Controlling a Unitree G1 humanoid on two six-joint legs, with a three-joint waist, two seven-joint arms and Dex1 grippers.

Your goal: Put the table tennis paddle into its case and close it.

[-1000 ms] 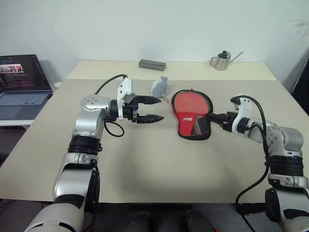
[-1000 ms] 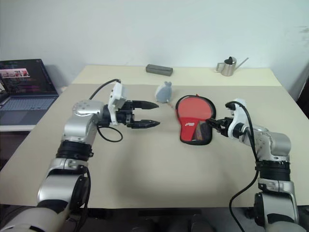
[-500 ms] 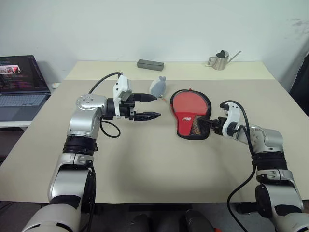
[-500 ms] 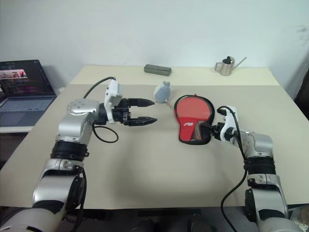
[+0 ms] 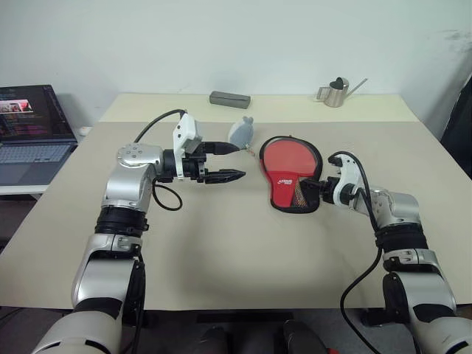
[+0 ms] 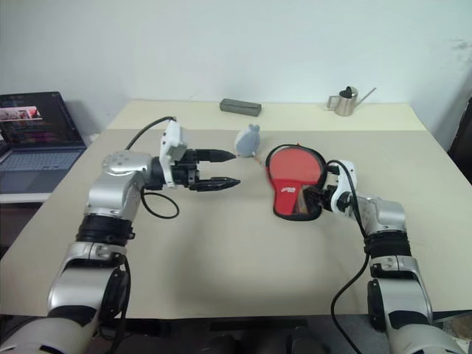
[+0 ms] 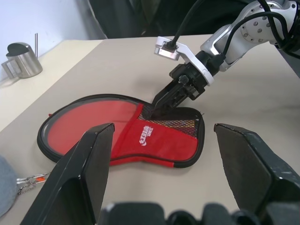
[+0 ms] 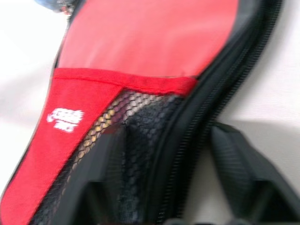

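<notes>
Black fabric edges the paddle-shaped zip case [image 5: 293, 175], which is laid flat on the beige table [image 5: 221, 251], with the red-faced table tennis paddle [image 5: 291, 157] seen through its clear side. The case's black zipped edge is straddled by the half-closed fingers of the right gripper [image 7: 154, 104] at the narrow, mesh-pocketed end. The left gripper [image 5: 230, 161] is held above the table well to the left of the case, its jaws wide and empty.

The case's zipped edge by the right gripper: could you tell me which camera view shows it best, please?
The right wrist view: the case is close up there, its black zip edge running between that gripper's fingers. The left wrist view shows the whole case with the right gripper at its rim. In the eye views the case lies small on the table.
</notes>
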